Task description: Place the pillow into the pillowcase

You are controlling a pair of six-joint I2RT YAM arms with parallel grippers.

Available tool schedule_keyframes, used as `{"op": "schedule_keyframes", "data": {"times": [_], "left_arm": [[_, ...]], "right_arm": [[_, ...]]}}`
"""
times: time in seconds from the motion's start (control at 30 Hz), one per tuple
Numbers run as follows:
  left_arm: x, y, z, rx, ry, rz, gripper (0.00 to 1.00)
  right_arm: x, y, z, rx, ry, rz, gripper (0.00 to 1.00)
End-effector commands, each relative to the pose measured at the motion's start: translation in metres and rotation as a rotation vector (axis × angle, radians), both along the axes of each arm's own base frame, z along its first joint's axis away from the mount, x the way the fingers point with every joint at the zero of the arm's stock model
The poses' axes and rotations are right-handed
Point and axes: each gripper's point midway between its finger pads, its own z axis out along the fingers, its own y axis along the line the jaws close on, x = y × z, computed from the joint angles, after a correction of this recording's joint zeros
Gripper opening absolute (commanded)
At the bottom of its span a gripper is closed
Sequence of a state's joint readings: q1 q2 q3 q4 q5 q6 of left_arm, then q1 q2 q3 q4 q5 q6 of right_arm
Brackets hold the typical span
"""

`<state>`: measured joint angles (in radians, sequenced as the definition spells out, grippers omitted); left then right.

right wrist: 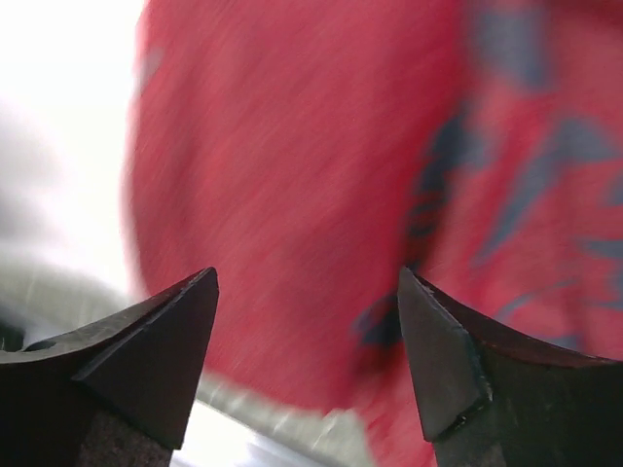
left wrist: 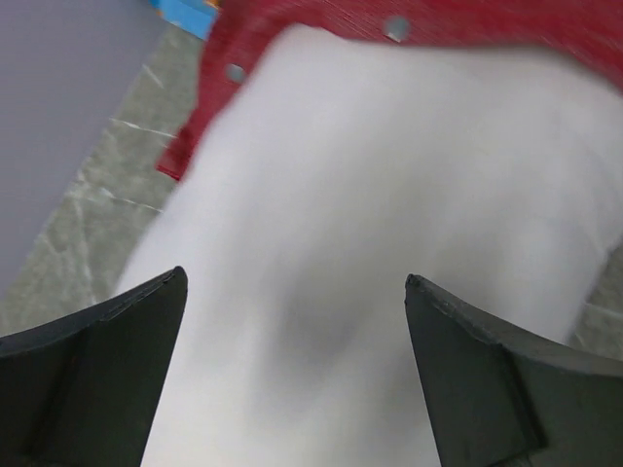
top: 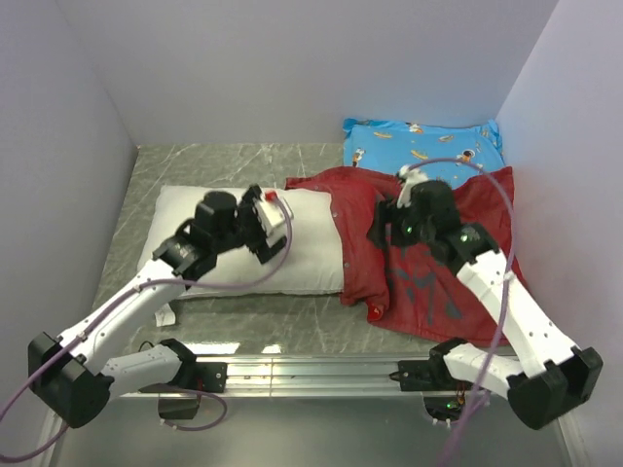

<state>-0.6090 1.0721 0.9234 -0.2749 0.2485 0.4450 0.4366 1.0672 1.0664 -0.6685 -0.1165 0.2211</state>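
Just behind pillowcase (top: 355, 233), blue printed pillow (top: 428, 146)

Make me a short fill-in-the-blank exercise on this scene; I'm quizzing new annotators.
1. The white pillow has its right end under the edge of the ___ pillowcase.
2. In the far right corner, behind the pillowcase, lies a ___ cartoon-print pillow.
3. The left arm's jaws stand ___ over the white pillow, with nothing between them.

Missing words: red; blue; open.
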Motion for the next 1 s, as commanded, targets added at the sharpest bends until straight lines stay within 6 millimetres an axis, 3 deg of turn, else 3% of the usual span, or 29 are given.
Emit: {"op": "schedule_keyframes", "data": {"times": [0.0, 0.03, 0.17, 0.27, 0.33, 0.43, 0.47, 0.5, 0.53, 0.57, 0.6, 0.63, 0.67, 0.7, 0.73, 0.77, 0.8, 0.83, 0.87, 0.9, 0.93, 0.97], "left_arm": [[0.02, 0.001, 0.033, -0.07, 0.002, -0.021, 0.99], [0.026, 0.002, 0.041, -0.065, -0.016, -0.024, 0.99], [0.043, 0.015, 0.026, 0.009, 0.009, -0.05, 0.99], [0.054, 0.025, -0.006, 0.079, 0.057, -0.058, 0.99], [0.055, 0.033, -0.039, 0.119, 0.132, -0.058, 0.98], [0.04, 0.039, -0.072, 0.138, 0.257, -0.073, 0.81], [0.036, 0.041, -0.078, 0.135, 0.282, -0.071, 0.76], [0.027, 0.043, -0.084, 0.13, 0.302, -0.067, 0.59], [0.023, 0.045, -0.085, 0.123, 0.311, -0.057, 0.49], [0.02, 0.048, -0.085, 0.11, 0.322, -0.037, 0.39], [0.016, 0.056, -0.087, 0.11, 0.329, -0.007, 0.22], [0.014, 0.06, -0.088, 0.11, 0.335, 0.009, 0.14], [0.01, 0.067, -0.091, 0.11, 0.356, 0.034, 0.06], [0.011, 0.079, -0.09, 0.1, 0.362, 0.081, 0.0], [0.01, 0.087, -0.091, 0.096, 0.371, 0.108, 0.0], [0.009, 0.094, -0.091, 0.08, 0.388, 0.146, 0.0], [0.008, 0.108, -0.089, 0.062, 0.393, 0.198, 0.0], [0.009, 0.117, -0.088, 0.052, 0.397, 0.24, 0.0], [0.009, 0.123, -0.086, 0.02, 0.412, 0.287, 0.0], [0.011, 0.134, -0.081, -0.008, 0.406, 0.339, 0.0], [0.013, 0.138, -0.079, -0.026, 0.411, 0.368, 0.0], [0.014, 0.141, -0.074, -0.07, 0.427, 0.409, 0.0]], "right_arm": [[0.04, -0.007, 0.036, 0.03, -0.076, -0.003, 0.82], [0.045, -0.002, 0.043, 0.039, -0.088, 0.018, 0.82], [0.048, 0.037, 0.055, 0.13, -0.051, 0.15, 0.87], [0.04, 0.064, 0.036, 0.118, -0.015, 0.246, 0.88], [0.041, 0.08, 0.017, 0.111, 0.03, 0.293, 0.88], [0.042, 0.104, -0.012, 0.108, 0.114, 0.362, 0.84], [0.044, 0.113, -0.011, 0.111, 0.113, 0.385, 0.79], [0.043, 0.126, -0.025, 0.094, 0.146, 0.417, 0.75], [0.044, 0.134, -0.029, 0.086, 0.146, 0.441, 0.69], [0.048, 0.146, -0.02, 0.089, 0.119, 0.467, 0.53], [0.05, 0.158, -0.032, 0.073, 0.142, 0.489, 0.45], [0.046, 0.174, -0.03, 0.076, 0.139, 0.524, 0.33], [0.054, 0.189, -0.011, 0.097, 0.093, 0.544, 0.27], [0.059, 0.203, -0.021, 0.092, 0.112, 0.555, 0.22], [0.056, 0.22, -0.017, 0.098, 0.102, 0.587, 0.18], [0.065, 0.236, 0.007, 0.124, 0.047, 0.605, 0.11], [0.072, 0.251, -0.008, 0.112, 0.069, 0.617, 0.07], [0.075, 0.263, -0.003, 0.119, 0.054, 0.631, 0.01], [0.077, 0.283, 0.027, 0.155, -0.01, 0.663, 0.0], [0.084, 0.297, 0.014, 0.15, 0.012, 0.67, 0.0], [0.084, 0.309, 0.02, 0.161, -0.006, 0.691, 0.0], [0.076, 0.326, 0.051, 0.199, -0.063, 0.736, 0.0]]}}
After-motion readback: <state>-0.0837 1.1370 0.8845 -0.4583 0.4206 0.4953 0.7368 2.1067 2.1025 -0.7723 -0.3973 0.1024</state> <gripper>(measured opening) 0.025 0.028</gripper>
